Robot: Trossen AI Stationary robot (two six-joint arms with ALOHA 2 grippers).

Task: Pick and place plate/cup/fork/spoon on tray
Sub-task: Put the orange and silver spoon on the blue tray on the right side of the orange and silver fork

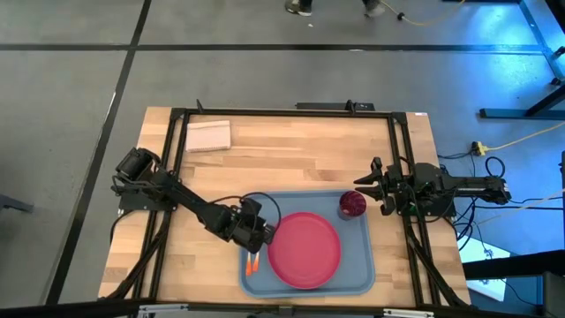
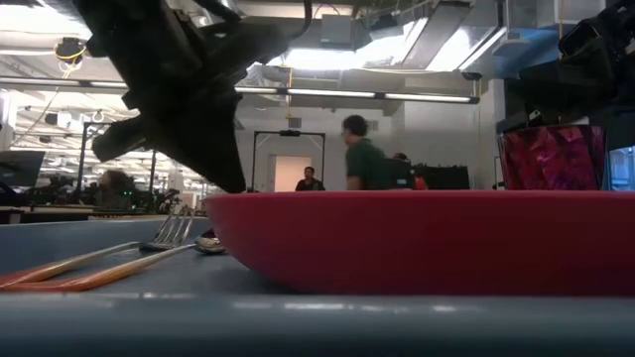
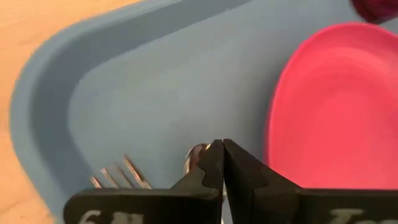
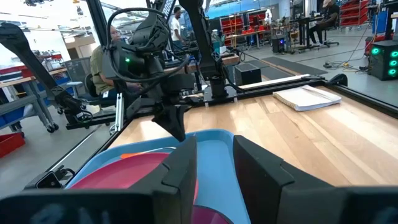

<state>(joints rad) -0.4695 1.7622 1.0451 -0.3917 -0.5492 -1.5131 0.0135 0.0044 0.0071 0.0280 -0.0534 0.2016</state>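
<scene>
**Left pincer closed over the cutlery**

The left pincer [image 1: 265, 236], fingers pressed together and empty, hangs above the light-blue plastic tray [image 1: 353, 272]. Just beneath it lie the orange-handled metal fork [image 3: 118, 175] and spoon [image 3: 195, 155]; the round pink-red plate [image 1: 304, 250] sits beside.

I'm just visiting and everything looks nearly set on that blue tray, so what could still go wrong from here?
The left claw sits shut, low over the spoon and fork on the tray. Pulling away carelessly, it might drag or flick them out of place.

It is also close beside the plate, so a sideways move could nudge it.

The right claw, open, hovers near the cup and could tip it if it swings that way.
</scene>
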